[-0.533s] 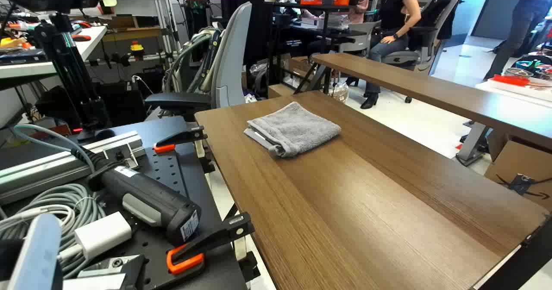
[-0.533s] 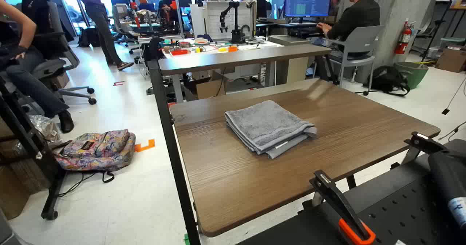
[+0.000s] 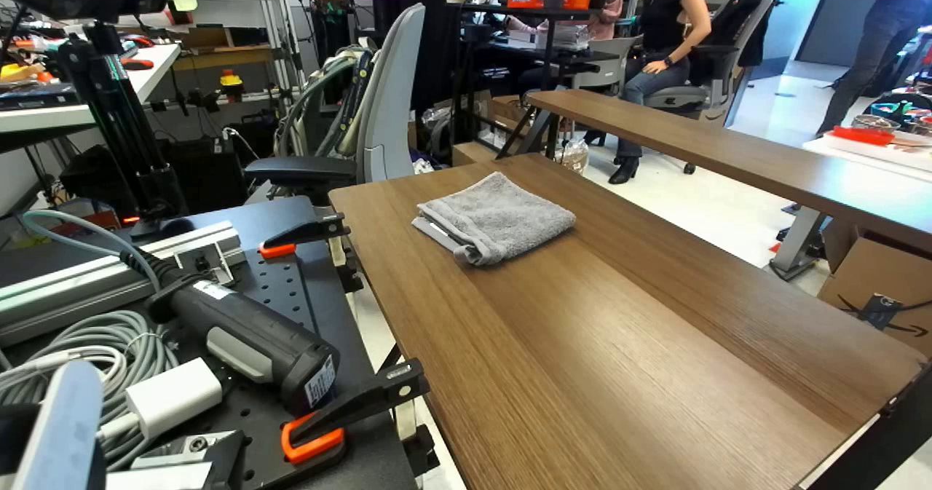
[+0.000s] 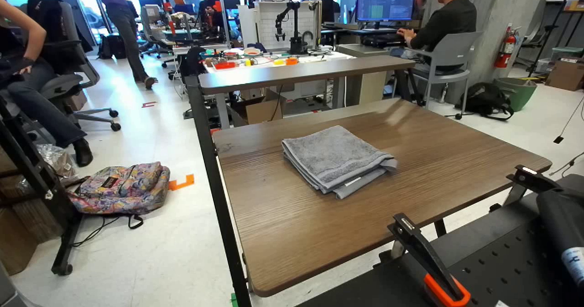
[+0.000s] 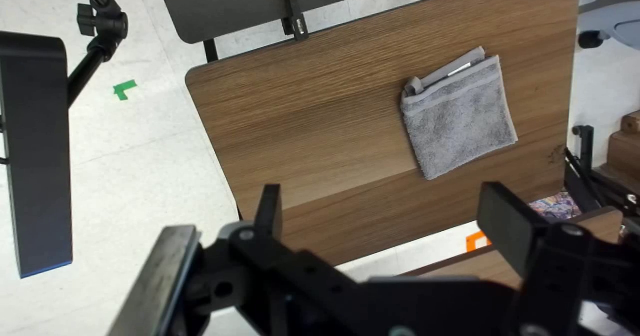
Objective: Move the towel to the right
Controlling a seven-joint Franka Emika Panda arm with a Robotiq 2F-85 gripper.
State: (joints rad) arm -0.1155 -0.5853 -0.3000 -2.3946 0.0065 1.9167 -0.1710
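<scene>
A grey folded towel (image 3: 502, 217) lies flat on a brown wooden table (image 3: 619, 344). The towel also shows in an exterior view (image 4: 335, 154), lying around the middle of the tabletop (image 4: 283, 234). In the wrist view the towel (image 5: 460, 119) lies on the right part of the table (image 5: 300, 131), with its folded edge and white tag toward the top. My gripper (image 5: 382, 191) is wide open with nothing between its fingers. It is high above the table, and the towel appears beyond the fingertips in the picture. The gripper and arm are out of view in both exterior views.
A black perforated bench (image 3: 291, 286) with orange-handled clamps (image 3: 313, 439), a handheld tool (image 3: 247, 337) and cables adjoins one long table side. A raised brown shelf (image 4: 305, 72) runs along the opposite side. A black camera on a stand (image 5: 35, 151) is at the wrist view's left.
The towel and table have not moved. Only a walking person in the background has shifted a little.
</scene>
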